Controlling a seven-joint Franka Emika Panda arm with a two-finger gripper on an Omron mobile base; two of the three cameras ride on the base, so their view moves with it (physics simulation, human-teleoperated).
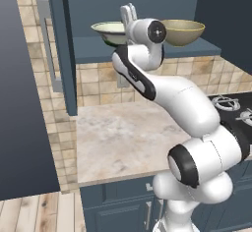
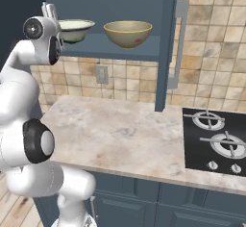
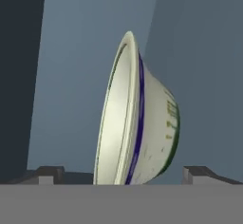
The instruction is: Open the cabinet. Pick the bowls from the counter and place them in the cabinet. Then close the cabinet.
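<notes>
Looking from the base outward: worktop [image 1: 123, 137] sits nearest, beige-pink marbled slab with a thick pale edge, surface bare where it shows. Blue base cabinet [image 1: 118, 204] under it. Black stovetop [image 2: 216, 139] on the slab's right end, two burners and small knobs visible in the right base view.

Arm rises over the worktop and reaches up to the cabinet [image 2: 134, 0]. Both cabinet doors stand open: left door [image 1: 61, 39] edge-on in the left base view, right door [image 2: 169, 43] edge-on in the right base view with its silver bar handle [image 2: 178, 43] facing out.

Hand [image 3: 121, 173] is up at shelf [image 2: 120, 48] level, fingers spread wide. In the hand view the two fingertips [image 3: 47, 173] stand well apart at the bottom, the pale cream-green bowl [image 3: 137, 118] between them, rim toward the left tip. Neither tip visibly presses the bowl wall; contact at the tips can't be confirmed either way since the lower edge of the bowl is cut off. Bowl has a blue band under its rim and green marks on the side.

Both bowls are on the cabinet shelf, upright. Cream-green one [image 2: 74, 29] on the left, directly behind the wrist, partly hidden by it. Mustard yellow-brown bowl [image 2: 128, 32] to its right, just beside, small gap between rims in the right base view.

Tiled backsplash [image 2: 120, 81] behind, wall outlet [image 2: 101, 74] under the shelf.
</notes>
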